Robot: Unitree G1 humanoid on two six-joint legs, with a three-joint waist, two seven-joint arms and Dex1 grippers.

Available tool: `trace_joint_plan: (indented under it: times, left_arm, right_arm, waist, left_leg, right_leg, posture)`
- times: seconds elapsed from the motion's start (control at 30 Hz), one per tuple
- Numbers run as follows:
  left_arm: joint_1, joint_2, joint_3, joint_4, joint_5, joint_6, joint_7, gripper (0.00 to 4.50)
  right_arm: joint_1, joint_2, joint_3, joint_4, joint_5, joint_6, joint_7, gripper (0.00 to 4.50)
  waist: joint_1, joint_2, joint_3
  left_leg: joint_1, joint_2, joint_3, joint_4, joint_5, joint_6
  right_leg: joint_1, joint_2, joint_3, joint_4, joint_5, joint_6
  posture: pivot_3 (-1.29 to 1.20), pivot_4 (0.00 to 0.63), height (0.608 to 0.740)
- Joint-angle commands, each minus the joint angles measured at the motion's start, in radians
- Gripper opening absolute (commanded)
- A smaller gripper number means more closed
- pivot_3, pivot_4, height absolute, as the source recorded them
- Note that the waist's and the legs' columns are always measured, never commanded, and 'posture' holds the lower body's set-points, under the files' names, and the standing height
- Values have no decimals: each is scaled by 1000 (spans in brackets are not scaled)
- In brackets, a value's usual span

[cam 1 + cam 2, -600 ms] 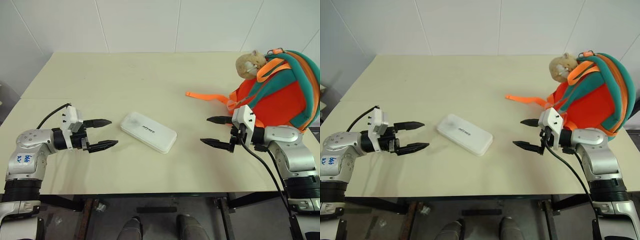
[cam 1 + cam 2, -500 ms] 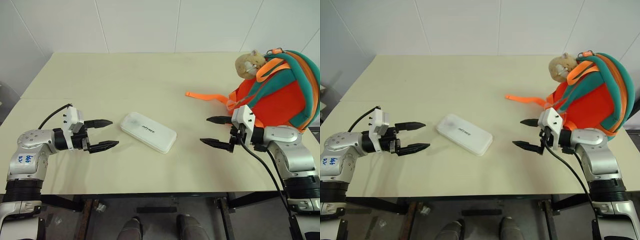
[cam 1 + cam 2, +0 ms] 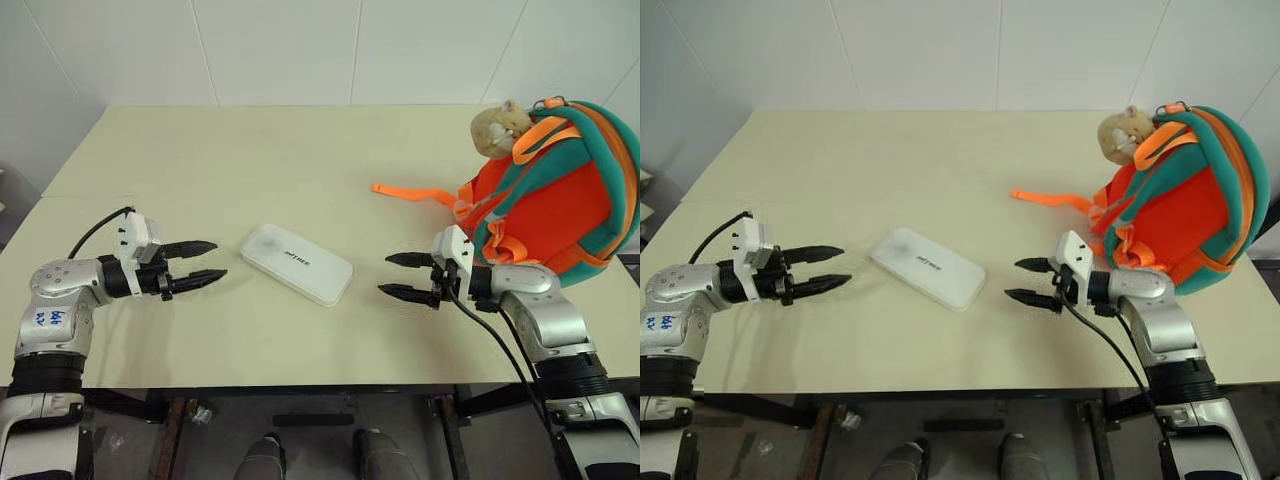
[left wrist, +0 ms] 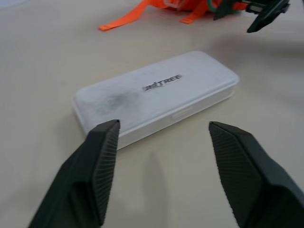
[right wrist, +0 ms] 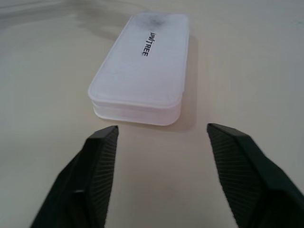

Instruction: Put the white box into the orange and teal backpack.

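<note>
Both grippers are in play, one on each side of the flat, oblong white plastic box with rounded corners and small dark lettering on its lid. Left gripper, two black ribbed fingers parted with clear air between them, hangs a hand's breadth above the pale cream table and points at the box's near short end, close but not touching. From its wrist, the box lies slantwise ahead, beyond the fingertips, and the lettering reads clearly across the top. Over on the other side, right gripper mirrors it: fingers spread, nothing between them, aimed at the opposite short end of the box with a strip of bare table in between. Its own wrist camera shows the box lying lengthwise straight in front, a seam running round the case where lid meets base. The box sits flat near the middle of the table, angled slightly, untouched by either side. Off on the robot's right stands the small rounded backpack, bright orange body with teal trim and straps, a beige plush toy perched at its top, and a loose orange webbing strap trailing across the table toward the centre. Box and backpack are well apart.
</note>
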Motion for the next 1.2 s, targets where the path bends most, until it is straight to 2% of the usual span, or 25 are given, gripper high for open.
trace_joint_plan:
  times: [0.03,0.2,0.43,0.6,0.97,1.2]
  left_arm:
    - [-67,-6,-5,98,39,-77,-7,1624]
    - [-168,-49,-11,254,85,-150,34,25]
    - [-354,-135,-23,566,187,-236,254,25]
    - [-410,-167,-54,683,270,-273,380,25]
    - [-443,-275,-77,757,322,-285,389,25]
    - [-426,-288,-75,747,325,-282,327,25]
  right_arm:
    - [49,8,11,-69,5,-1,-11,1798]
    - [93,41,34,-111,4,18,-47,19]
    - [113,93,89,-161,-38,50,-129,19]
    - [135,112,106,-198,-43,68,-168,19]
    - [127,139,126,-205,-59,73,-210,19]
    - [119,134,120,-188,-62,67,-211,19]
  waist:
    - [3,0,0]
    - [2,0,0]
    - [-1,-1,0]
    - [1,-1,0]
    - [0,-1,0]
    - [1,-1,0]
  left_leg:
    - [0,0,0,0,0,0]
    - [-1,-1,0,1,0,0]
    - [0,-1,-2,3,0,0]
    - [-1,-1,-2,3,0,0]
    - [-1,-1,-2,3,1,0]
    - [-1,-1,-2,3,1,0]
  right_leg:
    - [0,0,0,0,0,0]
    - [0,0,-1,0,0,1]
    - [0,0,-1,4,1,1]
    - [0,0,-1,3,0,2]
    - [0,0,-2,4,0,2]
    - [0,0,-2,4,0,2]
  posture:
    - [0,150,740]
    - [0,150,740]
    - [0,150,740]
    - [0,150,740]
    - [0,150,740]
    - [0,150,740]
